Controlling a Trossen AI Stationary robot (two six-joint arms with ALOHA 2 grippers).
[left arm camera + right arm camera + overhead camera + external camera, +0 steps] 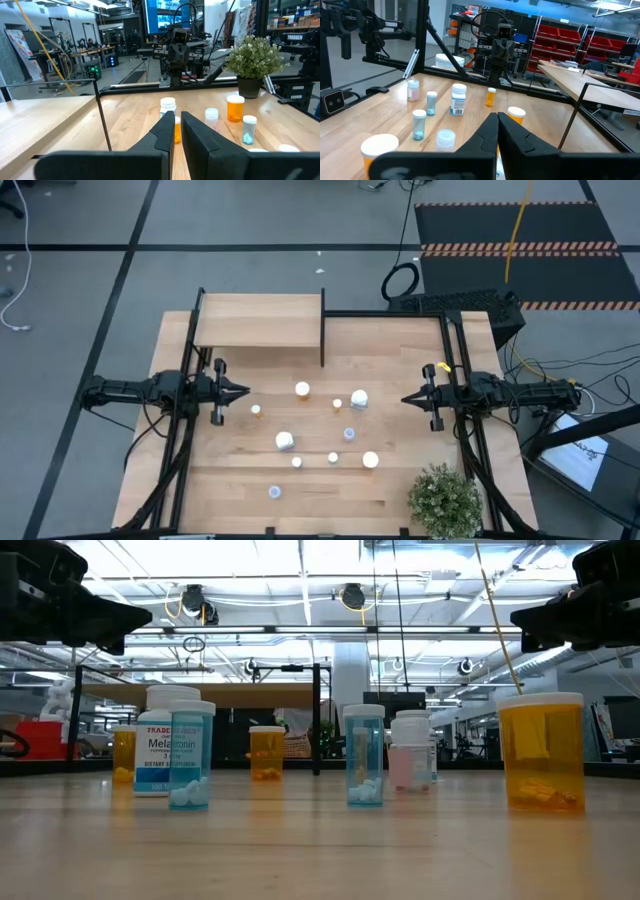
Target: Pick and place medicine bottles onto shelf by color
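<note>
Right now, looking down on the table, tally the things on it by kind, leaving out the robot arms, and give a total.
medicine bottles: 10
shelf: 1
potted plant: 1
Total: 12

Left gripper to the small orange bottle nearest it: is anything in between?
Nothing visible. The left gripper, fingers shut, points level, high over the tabletop, not at the small orange bottle, which stands lower, just to the side of its tip; the other bottles stand farther off.
</note>
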